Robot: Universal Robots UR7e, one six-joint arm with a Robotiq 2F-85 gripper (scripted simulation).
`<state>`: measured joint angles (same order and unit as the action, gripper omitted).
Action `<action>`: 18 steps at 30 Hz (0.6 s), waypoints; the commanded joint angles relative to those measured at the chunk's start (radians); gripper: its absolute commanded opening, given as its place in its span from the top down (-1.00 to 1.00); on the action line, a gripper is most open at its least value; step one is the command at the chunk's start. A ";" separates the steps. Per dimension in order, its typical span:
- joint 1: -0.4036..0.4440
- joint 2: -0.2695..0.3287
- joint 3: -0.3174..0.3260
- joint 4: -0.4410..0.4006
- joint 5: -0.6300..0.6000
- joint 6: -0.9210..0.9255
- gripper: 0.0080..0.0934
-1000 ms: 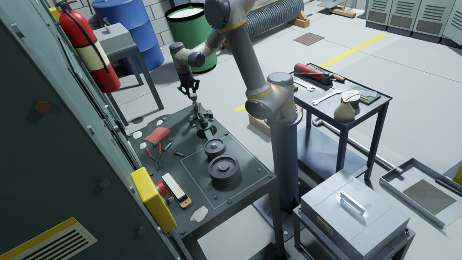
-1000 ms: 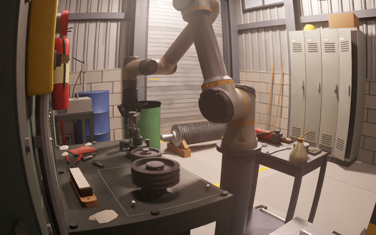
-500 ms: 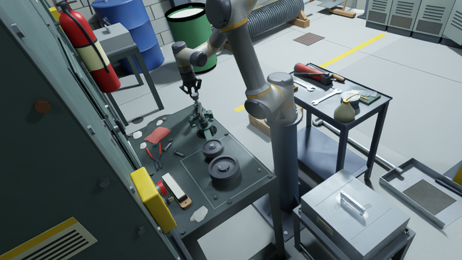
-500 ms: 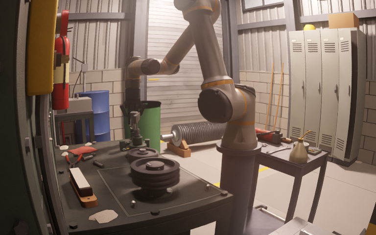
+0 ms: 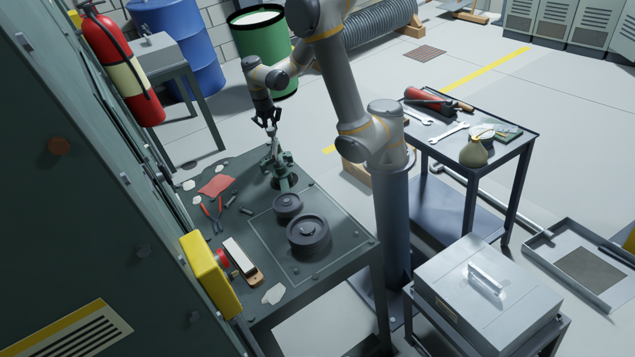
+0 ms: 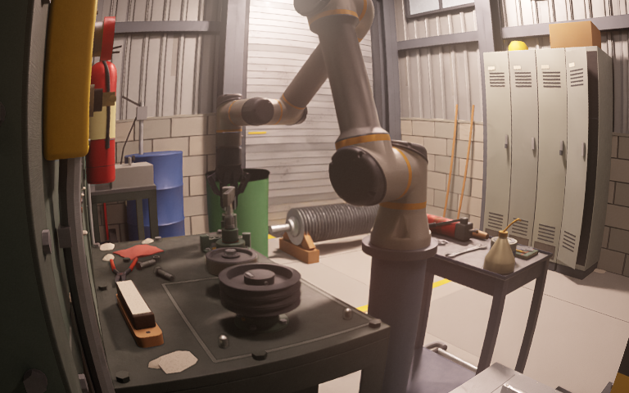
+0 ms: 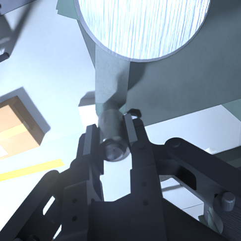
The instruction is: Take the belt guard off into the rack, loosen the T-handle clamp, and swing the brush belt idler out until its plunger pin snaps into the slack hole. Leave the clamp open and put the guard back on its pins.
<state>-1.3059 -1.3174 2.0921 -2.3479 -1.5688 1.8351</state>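
Observation:
On the dark machine table by the green cabinet stand two grooved pulleys, the larger drive pulley (image 5: 307,232) near the front and the smaller idler pulley (image 5: 287,204) behind it. The idler's green arm (image 5: 279,166) runs back to a pivot block, from which a grey lever handle (image 5: 271,137) rises. My gripper (image 5: 267,125) hangs straight down over that handle and is clamped on its round grey knob (image 7: 112,138). The belt guard (image 5: 486,284), a grey box with a bar handle, sits on the low rack at the lower right. The T-handle clamp is not distinguishable at the pivot block.
The green machine cabinet (image 5: 66,200) with a yellow stop box (image 5: 208,266) walls the table's left side. Red-handled pliers (image 5: 213,215), a red rag (image 5: 216,184) and a sanding block (image 5: 242,261) lie on the table. A tool table (image 5: 466,128) stands right of my base column (image 5: 390,213).

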 commanded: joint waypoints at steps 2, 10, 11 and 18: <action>-0.005 -0.005 0.006 0.000 -0.002 -0.004 1.00; -0.022 -0.022 0.029 -0.007 -0.002 -0.022 1.00; -0.024 -0.024 0.031 -0.007 -0.002 -0.024 1.00; -0.038 -0.037 0.050 -0.012 -0.002 -0.038 1.00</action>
<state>-1.3440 -1.3544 2.1423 -2.3611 -1.5689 1.7972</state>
